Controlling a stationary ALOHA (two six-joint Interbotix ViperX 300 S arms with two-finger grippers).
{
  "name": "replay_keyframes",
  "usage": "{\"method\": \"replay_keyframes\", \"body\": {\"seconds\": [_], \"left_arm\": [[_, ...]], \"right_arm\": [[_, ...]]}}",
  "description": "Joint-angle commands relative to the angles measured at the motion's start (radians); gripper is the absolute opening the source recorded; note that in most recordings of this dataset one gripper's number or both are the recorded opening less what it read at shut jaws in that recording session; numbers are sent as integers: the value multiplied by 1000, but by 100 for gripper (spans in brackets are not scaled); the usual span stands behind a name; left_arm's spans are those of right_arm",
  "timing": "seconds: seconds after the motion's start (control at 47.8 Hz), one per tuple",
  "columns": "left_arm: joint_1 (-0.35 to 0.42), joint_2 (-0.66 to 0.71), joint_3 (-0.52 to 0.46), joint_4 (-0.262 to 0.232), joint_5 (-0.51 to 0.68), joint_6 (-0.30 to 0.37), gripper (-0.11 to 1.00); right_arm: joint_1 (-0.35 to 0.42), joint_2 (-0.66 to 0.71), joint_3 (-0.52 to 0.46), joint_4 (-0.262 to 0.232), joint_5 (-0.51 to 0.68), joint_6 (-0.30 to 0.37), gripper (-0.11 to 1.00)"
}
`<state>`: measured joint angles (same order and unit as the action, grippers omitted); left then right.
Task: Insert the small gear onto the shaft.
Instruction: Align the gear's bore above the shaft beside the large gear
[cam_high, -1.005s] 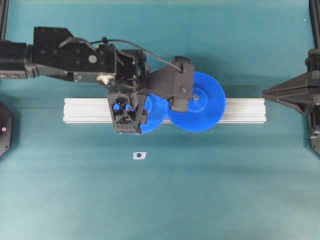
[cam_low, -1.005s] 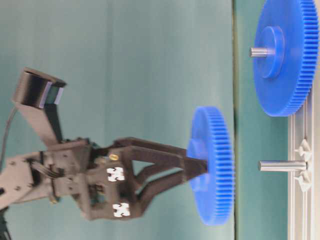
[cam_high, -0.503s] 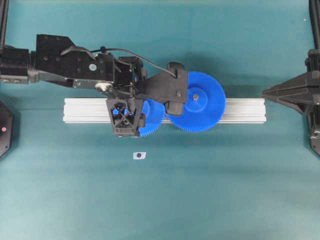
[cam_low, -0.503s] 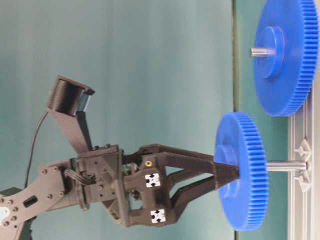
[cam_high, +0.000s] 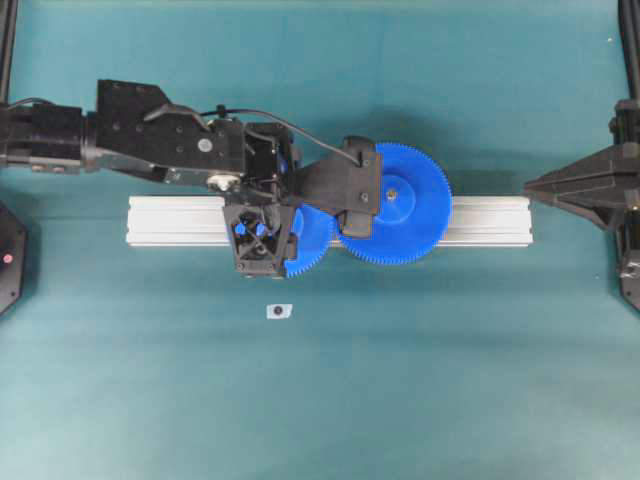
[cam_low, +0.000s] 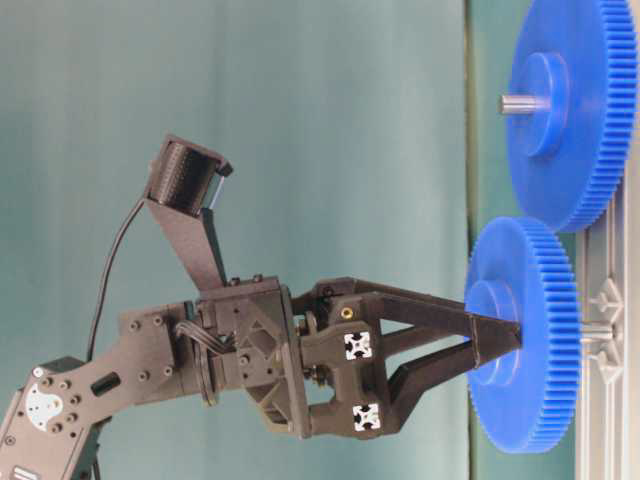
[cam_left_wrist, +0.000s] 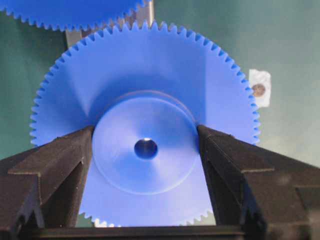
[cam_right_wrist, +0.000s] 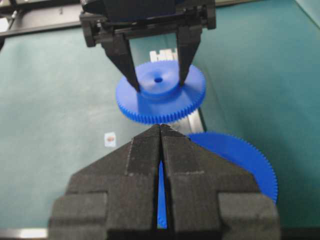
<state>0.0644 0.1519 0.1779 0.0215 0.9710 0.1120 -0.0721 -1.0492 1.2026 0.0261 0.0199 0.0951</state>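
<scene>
We see the small gear (cam_low: 522, 335), blue with tiny teeth, held near the shaft (cam_low: 597, 329), not yet on it. Our left gripper (cam_left_wrist: 145, 145) squeezes its round hub. The big gear (cam_high: 400, 203) is just beside it. Our right gripper (cam_right_wrist: 161, 131) is pressed closed, holding nothing.

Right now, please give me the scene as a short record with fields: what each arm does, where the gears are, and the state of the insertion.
left gripper: fingers clamp the hub of the small gear
right gripper: fingers shut, holding nothing, off to the side
small gear: held near the shaft, not yet on it
large gear: mounted on the rail beside it
small white piece: lies loose on the mat
</scene>
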Motion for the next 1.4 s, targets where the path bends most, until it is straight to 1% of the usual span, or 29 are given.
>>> {"method": "replay_keyframes", "body": {"seconds": [0.0,0.209,0.503,1.068,1.382], "left_arm": [[-2,-14,8,5,-3,2,69],[18,-26,44,5,-5,3,69],[49,-28,64,5,-37,9,69],[51,-32,72,5,-41,5,69],[51,-29,69,2,-17,3,69]], "right_arm": [[-2,6,-9,2,-5,9,3],[-2,6,-9,2,-5,9,3],[-2,5,-9,0,-5,11,3],[-2,3,-11,2,-5,11,3],[-2,3,-11,2,-5,11,3]]}}
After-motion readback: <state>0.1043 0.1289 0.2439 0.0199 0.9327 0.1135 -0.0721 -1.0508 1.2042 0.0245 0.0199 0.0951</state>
